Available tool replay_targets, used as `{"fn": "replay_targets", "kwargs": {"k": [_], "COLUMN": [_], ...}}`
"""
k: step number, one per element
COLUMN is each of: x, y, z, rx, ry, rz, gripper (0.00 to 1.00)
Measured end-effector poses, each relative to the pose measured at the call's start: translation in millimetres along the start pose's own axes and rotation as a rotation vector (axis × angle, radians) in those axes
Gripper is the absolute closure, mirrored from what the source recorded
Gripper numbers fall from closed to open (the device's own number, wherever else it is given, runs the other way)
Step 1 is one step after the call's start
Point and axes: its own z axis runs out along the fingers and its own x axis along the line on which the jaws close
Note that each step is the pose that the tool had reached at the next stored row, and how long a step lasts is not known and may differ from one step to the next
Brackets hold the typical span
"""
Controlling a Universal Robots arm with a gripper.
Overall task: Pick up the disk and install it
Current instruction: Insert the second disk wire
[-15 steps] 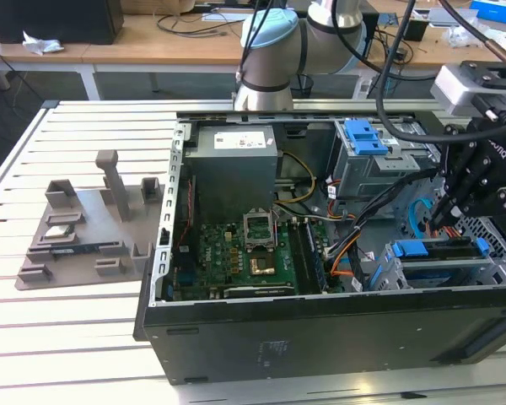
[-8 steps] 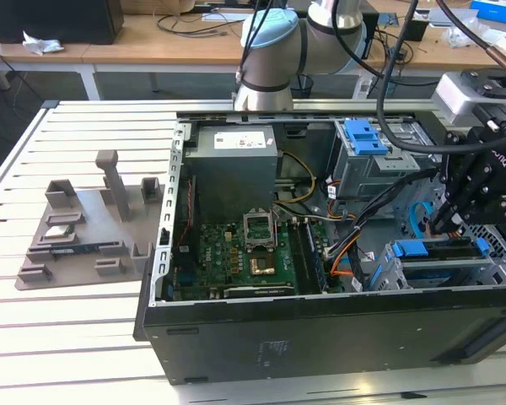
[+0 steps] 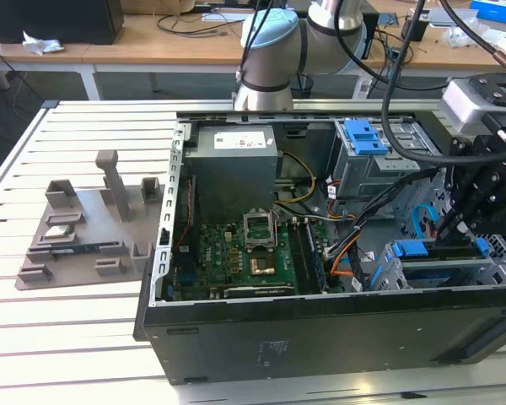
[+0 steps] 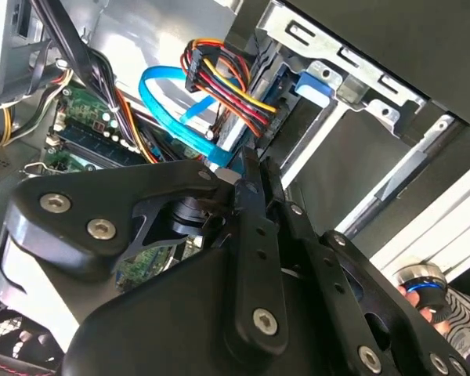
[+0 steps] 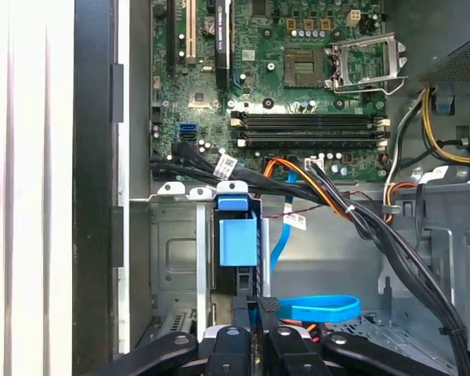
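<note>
Disk point(image 3: 443, 272) is sitting edge-up in the lower drive bay at the exterior view's right of the computer case point(image 3: 320, 325), blue rails point(image 3: 409, 250) showing. Gripper point(image 3: 455, 226) is pressing down on its top edge, fingers point(image 5: 268, 307) looking closed together, apparently pushing on the disk. Judging the install step is underway; next calls for a straight push along the bay guides, clear of the cables point(image 5: 329, 196).
</note>
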Motion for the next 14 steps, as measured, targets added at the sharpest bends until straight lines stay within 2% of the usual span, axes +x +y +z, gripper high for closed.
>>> {"fn": "replay_targets", "kwargs": {"k": [11, 14], "x": [0.4, 0.5], "y": [-6.2, -6.0], "z": [5.9, 2.7], "rx": [-0.0064, -0.0063], "ry": [0.0005, -0.001], "rz": [-0.004, -0.004], "gripper": [0.84, 0.84]}}
